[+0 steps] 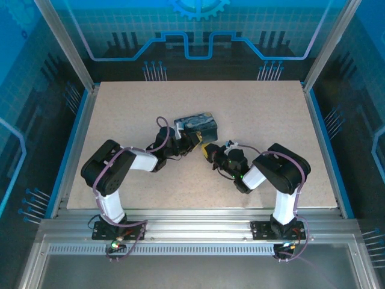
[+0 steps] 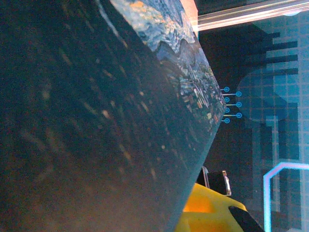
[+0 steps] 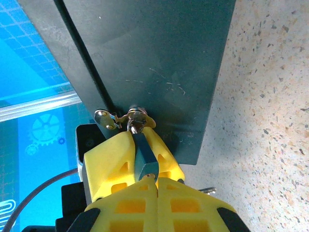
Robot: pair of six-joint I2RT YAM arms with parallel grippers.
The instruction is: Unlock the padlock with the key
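The left hand [image 3: 138, 141] is clamped on the grey body of the padlock [image 3: 144, 158], whose shackle passes through the brass hasp [image 3: 115, 117] on the dark side of the painted tin box [image 3: 159, 58]. The box sits mid-counter [image 3: 270, 96]. The left hand [image 1: 187, 142] is against the box's near side; its fingers are nearly together.

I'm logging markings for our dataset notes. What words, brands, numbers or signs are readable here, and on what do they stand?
No text can be read.
The painted tin box: swirl picture, no lettering.
The padlock: plain grey body, no brand or number visible.
The gear emblem on the back wall: a sign without words.
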